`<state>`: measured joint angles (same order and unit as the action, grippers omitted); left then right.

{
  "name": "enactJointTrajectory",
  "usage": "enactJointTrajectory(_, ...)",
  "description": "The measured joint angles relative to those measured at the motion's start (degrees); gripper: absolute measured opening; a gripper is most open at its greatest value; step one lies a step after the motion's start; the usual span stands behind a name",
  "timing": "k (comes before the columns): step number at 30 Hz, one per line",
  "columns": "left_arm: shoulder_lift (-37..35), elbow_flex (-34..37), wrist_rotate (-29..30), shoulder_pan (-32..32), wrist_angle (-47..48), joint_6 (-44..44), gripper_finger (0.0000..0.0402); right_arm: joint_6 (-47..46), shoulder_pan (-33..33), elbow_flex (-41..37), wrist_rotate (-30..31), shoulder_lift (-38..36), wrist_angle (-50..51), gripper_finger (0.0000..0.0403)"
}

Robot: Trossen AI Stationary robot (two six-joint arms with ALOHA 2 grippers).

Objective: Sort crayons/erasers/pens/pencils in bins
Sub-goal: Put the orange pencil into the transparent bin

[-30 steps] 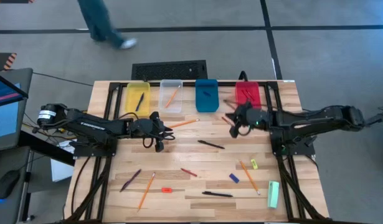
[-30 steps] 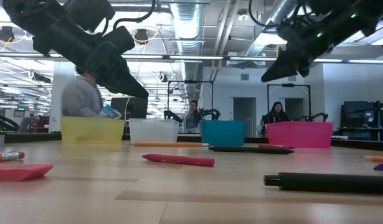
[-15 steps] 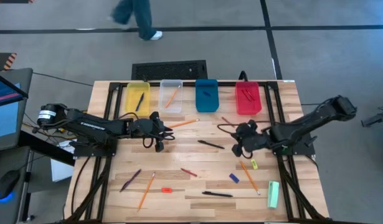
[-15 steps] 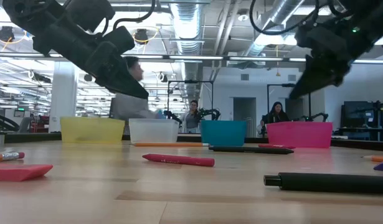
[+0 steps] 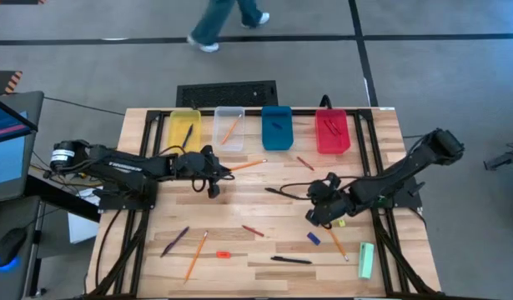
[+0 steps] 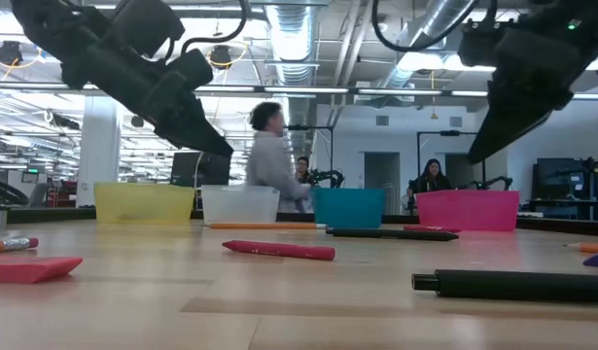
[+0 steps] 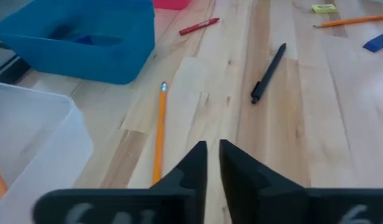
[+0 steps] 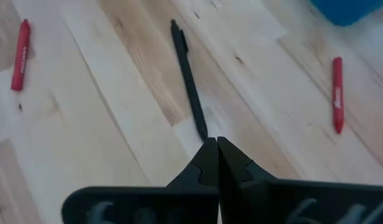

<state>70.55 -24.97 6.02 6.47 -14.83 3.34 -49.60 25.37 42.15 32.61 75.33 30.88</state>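
Four bins stand in a row at the far edge: yellow (image 5: 185, 129), clear (image 5: 229, 127), blue (image 5: 277, 127), red (image 5: 332, 132). My left gripper (image 5: 212, 190) is shut and empty above the table near the clear bin, beside an orange pencil (image 5: 246, 165) that lies flat, also in the left wrist view (image 7: 159, 130). My right gripper (image 5: 311, 217) is shut and empty above the table's right middle. A black pen (image 5: 283, 193) lies flat just ahead of it, also in the right wrist view (image 8: 188, 74). Red crayons (image 5: 304, 162) (image 5: 253, 230) lie nearby.
Near the front lie a blue eraser (image 5: 313, 238), a yellow eraser (image 5: 340, 221), a red eraser (image 5: 223, 253), two pencils (image 5: 195, 254) (image 5: 334, 237), a black pen (image 5: 291, 260), a purple pen (image 5: 174, 241) and a pale green bar (image 5: 366, 260). A person walks beyond the far edge.
My right gripper has gone from beside the red bin toward the table's near edge, staying shut, and now hangs over the right middle by the black pen. A person has walked past behind the table.
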Motion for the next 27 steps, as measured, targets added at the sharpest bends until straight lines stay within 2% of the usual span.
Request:
enactJointTrajectory(3,1.8,-1.1,-2.6,2.5,1.8,-0.3,0.0005,3.2,-0.8,0.0,0.2,1.2,-3.4,0.0002)
enactJointTrajectory(6,5.9,-4.2,-4.3,3.3,3.9,-2.5,0.0012,7.9,-2.0,0.0,-0.1,2.2,-8.0,0.0003)
enactJointTrajectory(15,20.0,-14.7,-2.3,4.6,11.5,-5.8,0.0080,25.2,-7.9,0.0,-3.0,3.6,-22.9,0.0003)
enactJointTrajectory(22,24.8,-17.8,-1.3,7.4,13.9,-5.9,0.0137,33.3,-11.7,0.0,-5.4,2.5,-28.2,0.0003)
enactJointTrajectory(24,25.0,-17.8,-0.7,8.0,14.0,-5.8,0.0145,35.1,-12.0,-0.1,-5.7,2.5,-29.5,0.0004)
enactJointTrajectory(27,25.6,-17.7,-3.3,8.7,14.6,-5.8,0.0148,36.3,-12.0,0.0,-5.8,2.6,-30.3,0.0003)
